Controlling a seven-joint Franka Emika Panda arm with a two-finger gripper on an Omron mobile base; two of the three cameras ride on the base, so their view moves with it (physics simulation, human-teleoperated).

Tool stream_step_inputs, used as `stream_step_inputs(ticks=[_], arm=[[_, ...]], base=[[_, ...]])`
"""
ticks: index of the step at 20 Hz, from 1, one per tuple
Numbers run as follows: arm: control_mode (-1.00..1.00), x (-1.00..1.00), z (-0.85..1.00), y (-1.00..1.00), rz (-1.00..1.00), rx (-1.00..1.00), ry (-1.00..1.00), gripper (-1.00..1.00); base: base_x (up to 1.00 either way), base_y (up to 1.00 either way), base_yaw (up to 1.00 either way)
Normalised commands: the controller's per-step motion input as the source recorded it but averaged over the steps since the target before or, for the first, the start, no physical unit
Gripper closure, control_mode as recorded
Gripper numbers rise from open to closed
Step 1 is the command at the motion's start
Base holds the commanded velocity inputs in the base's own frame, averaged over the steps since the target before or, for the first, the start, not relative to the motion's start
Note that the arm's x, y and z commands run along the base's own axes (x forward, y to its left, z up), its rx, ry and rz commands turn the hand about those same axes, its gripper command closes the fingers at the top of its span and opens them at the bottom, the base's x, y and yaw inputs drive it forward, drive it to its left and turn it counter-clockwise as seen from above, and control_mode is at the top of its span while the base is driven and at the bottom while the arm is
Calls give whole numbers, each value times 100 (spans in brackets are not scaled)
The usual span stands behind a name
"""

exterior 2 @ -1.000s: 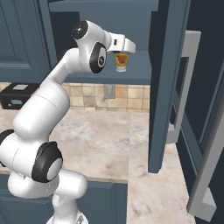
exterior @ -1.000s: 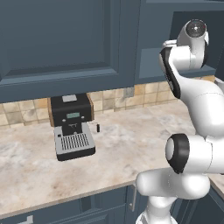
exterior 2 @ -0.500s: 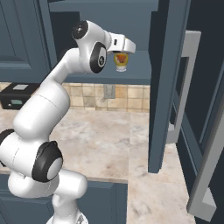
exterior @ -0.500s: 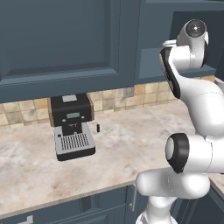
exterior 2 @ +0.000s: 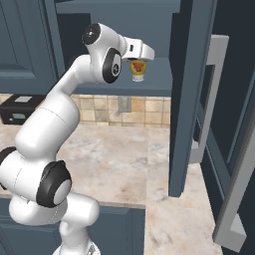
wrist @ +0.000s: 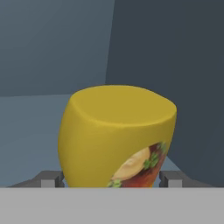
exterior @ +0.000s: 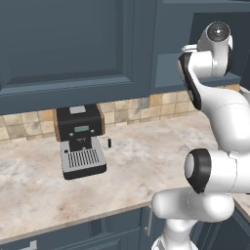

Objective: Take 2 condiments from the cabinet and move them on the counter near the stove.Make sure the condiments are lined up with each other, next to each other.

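The yellow bottle (wrist: 114,140) with the red-orange label stands on the slate-blue shelf (exterior 2: 154,82) of the open dark blue cabinet (exterior 2: 119,15). In the right base view the bottle (exterior 2: 138,70) sits right under the white hand. My gripper (wrist: 109,180) has one fingertip against each side of the bottle's lower body; the fingertips (wrist: 49,178) appear to touch it. The gripper (exterior 2: 138,63) reaches into the cabinet from the left. The pale shaker is hidden. The stove is out of view.
The cabinet's open door (exterior 2: 187,94) stands edge-on just right of the hand, and a steel-handled door (exterior 2: 219,99) is further right. A black coffee machine (exterior: 80,141) sits on the beige marbled counter (exterior: 146,161) to the left, against the tiled backsplash.
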Motion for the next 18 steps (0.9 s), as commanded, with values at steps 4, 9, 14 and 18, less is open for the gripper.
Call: stream_step_inputs(ticks=[4, 9, 14, 18], arm=[[-100, 0, 0, 0, 0, 0, 0, 100], [-100, -10, -1, -2, 0, 0, 0, 100], [-100, -25, -3, 0, 0, 0, 0, 100], [-100, -45, 0, 0, 0, 0, -3, 100]], base=[[0, 0, 0], [0, 0, 0], [0, 0, 0], [0, 0, 0]])
